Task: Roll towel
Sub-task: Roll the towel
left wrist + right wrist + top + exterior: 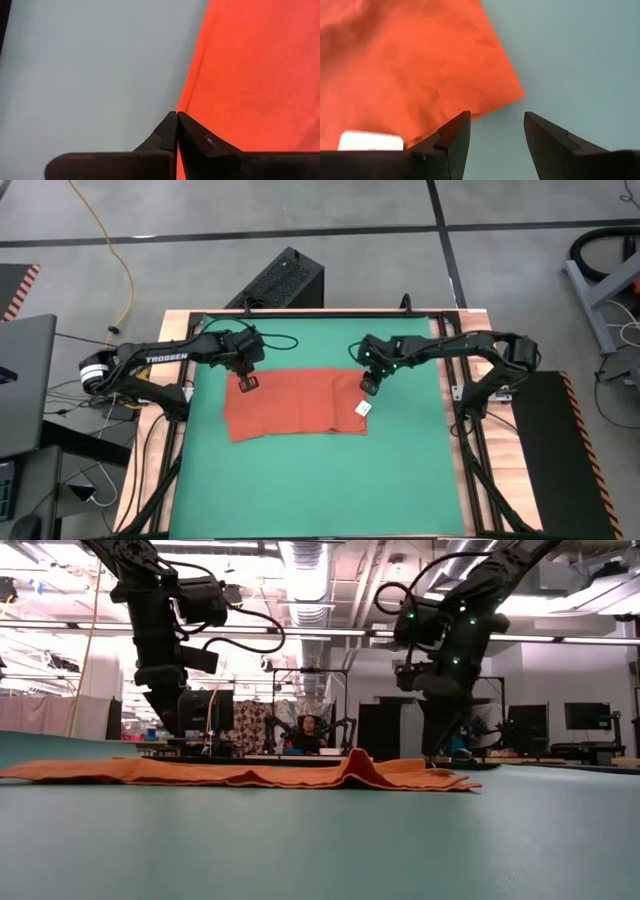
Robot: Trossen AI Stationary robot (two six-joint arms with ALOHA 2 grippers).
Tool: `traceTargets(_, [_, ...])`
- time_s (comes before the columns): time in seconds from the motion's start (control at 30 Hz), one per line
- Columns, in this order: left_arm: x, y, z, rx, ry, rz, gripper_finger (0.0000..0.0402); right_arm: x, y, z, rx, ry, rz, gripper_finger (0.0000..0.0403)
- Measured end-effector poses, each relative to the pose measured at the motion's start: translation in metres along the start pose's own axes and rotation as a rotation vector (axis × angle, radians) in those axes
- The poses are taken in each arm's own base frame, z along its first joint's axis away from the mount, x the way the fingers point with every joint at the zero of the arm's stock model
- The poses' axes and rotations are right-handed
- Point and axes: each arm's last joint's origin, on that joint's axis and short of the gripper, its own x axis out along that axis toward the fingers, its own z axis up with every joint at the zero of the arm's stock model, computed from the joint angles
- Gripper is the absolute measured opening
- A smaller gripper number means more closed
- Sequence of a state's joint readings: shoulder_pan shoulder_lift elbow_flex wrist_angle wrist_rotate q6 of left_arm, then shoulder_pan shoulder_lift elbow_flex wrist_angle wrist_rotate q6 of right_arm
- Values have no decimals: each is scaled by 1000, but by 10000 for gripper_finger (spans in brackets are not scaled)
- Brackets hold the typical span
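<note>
Your towel [296, 404] lies spread nearly flat on the green mat [400, 480], toward its far half, with a low ridge near the right side and its white tag [363, 408] at the right edge. Your left gripper [247, 383] sits at the towel's far left corner, fingers pressed together at the cloth's edge. Your right gripper [369, 387] hangs over the far right corner, fingers apart, holding nothing.
</note>
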State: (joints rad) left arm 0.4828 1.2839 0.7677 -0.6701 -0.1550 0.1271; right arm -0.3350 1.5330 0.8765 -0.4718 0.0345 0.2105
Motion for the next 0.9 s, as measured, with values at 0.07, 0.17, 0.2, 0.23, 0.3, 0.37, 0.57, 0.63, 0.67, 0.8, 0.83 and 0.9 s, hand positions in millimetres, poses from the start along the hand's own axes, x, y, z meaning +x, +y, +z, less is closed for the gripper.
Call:
traceTargets(0.07, [0, 0, 0, -2, -1, -10, 0, 3, 4, -5, 33, -15, -4, 207])
traceTargets(0.17, [0, 0, 0, -4, -2, -15, 0, 6, 13, -6, 47, -58, 21, 207])
traceTargets(0.2, [0, 0, 0, -6, -2, -15, 0, 7, 16, -5, 54, -80, 31, 207])
traceTargets(0.23, [0, 0, 0, -10, -2, -16, 0, 8, 18, -3, 62, -97, 39, 207])
traceTargets(0.3, [0, 0, 0, -26, -1, -17, 0, 12, 19, -2, 76, -100, 41, 207])
traceTargets(0.37, [0, -1, 0, -37, 3, -19, 0, 16, 19, -1, 91, -104, 36, 207])
traceTargets(0.57, [0, -1, -1, -39, 14, -21, 0, 28, 24, -7, 107, -52, 25, 207])
traceTargets(0.63, [0, -1, -1, -37, 14, -21, 0, 25, 28, -7, 111, -66, 25, 207])
traceTargets(0.67, [0, -1, -1, -37, 14, -21, 0, 23, 29, -7, 111, -74, 22, 207])
traceTargets(0.8, [0, -1, -2, -37, 14, -20, 0, 10, 34, -9, 148, -113, -29, 207])
traceTargets(0.83, [0, -1, -2, -38, 14, -20, 0, 8, 35, -10, 160, -116, -46, 207])
traceTargets(0.9, [0, -1, -1, -38, 13, -20, 0, 7, 37, -12, 181, -116, -65, 207])
